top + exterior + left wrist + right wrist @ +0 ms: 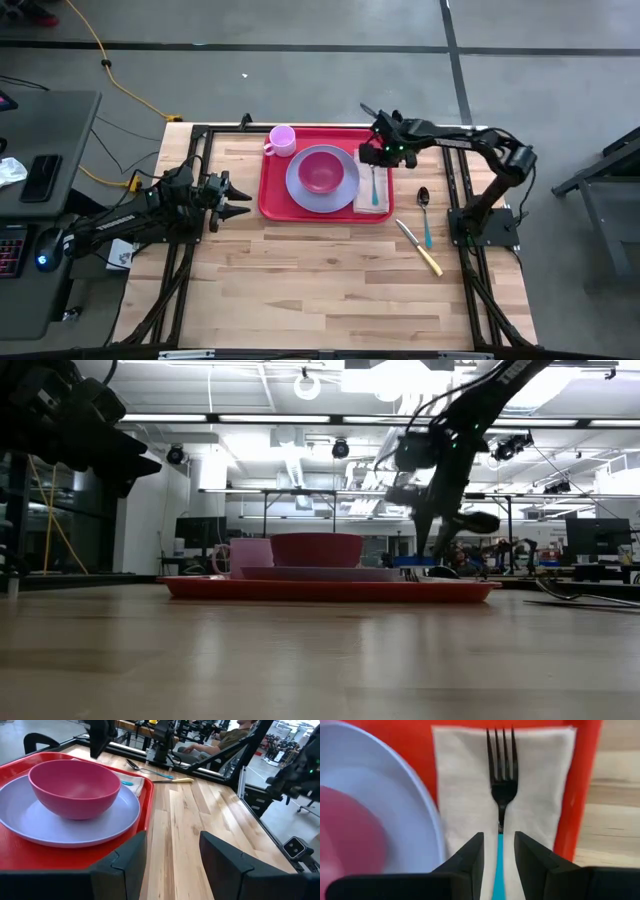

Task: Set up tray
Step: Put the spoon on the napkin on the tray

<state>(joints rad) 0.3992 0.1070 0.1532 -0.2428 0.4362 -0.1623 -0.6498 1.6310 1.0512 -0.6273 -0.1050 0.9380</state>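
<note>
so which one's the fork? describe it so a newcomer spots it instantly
Find the red tray at the table's far side; a white napkin lies in it beside the lavender plate. The fork lies on that napkin, under the right gripper: dark tines, teal handle, the only cutlery on the tray.

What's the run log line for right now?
right end effector: open over fork on napkin | tray: plate, bowl, cup on | left end effector: open, waiting

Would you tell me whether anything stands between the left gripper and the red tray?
Nothing visible does: the left gripper, fingers open, sits just off the tray, with only bare table between them. The right gripper hovers over the fork.
</note>
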